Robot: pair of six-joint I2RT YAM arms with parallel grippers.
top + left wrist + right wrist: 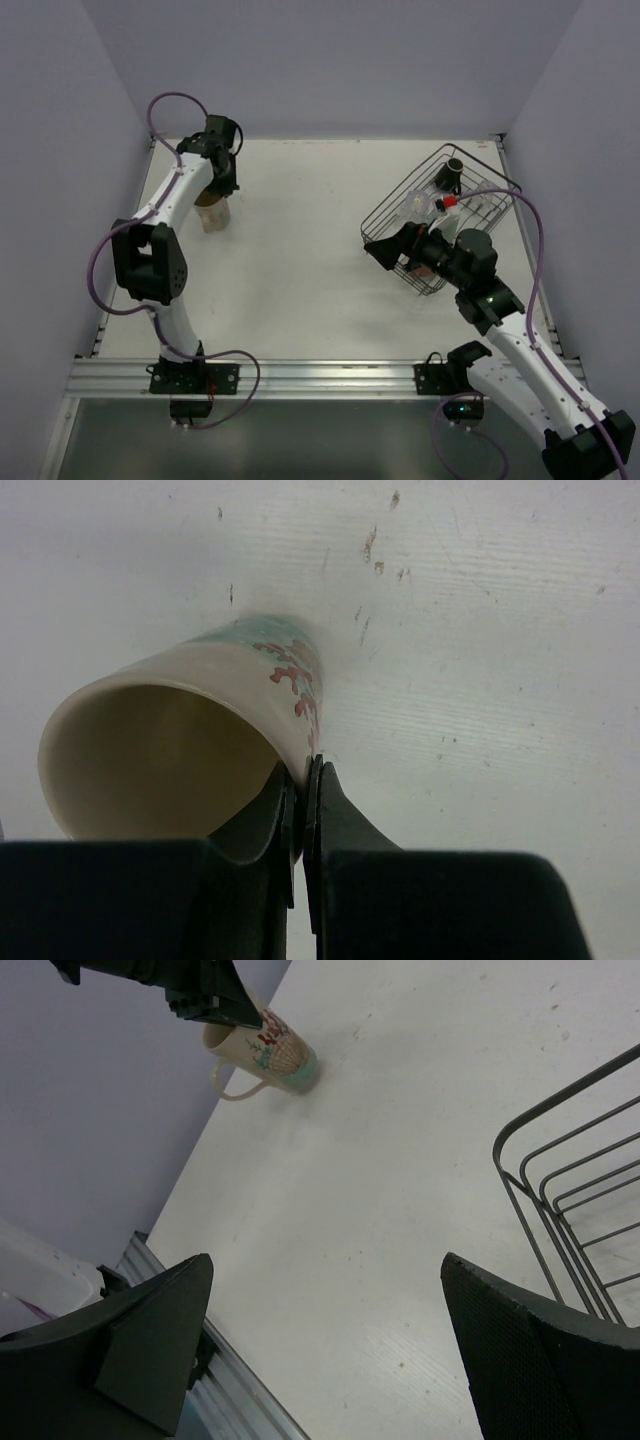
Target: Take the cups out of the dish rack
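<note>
A large beige mug (213, 213) with a red and green pattern is at the far left of the table, its base at or just above the surface. My left gripper (305, 765) is shut on the mug (180, 750), pinching its rim wall from above. The black wire dish rack (497, 205) stands at the far right, with a small dark brown mug (454, 170) at its far end and a clear glass (420, 205) near its middle. My right gripper (326, 1258) stands open and empty, just outside the rack's (570, 1190) near left corner and aimed toward the beige mug (265, 1050).
A small red connector on my right arm's cable shows above the rack. A metal rail (320, 375) runs along the near table edge. Lilac walls close in the left, back and right sides. A white part of my left arm shows at the table's edge.
</note>
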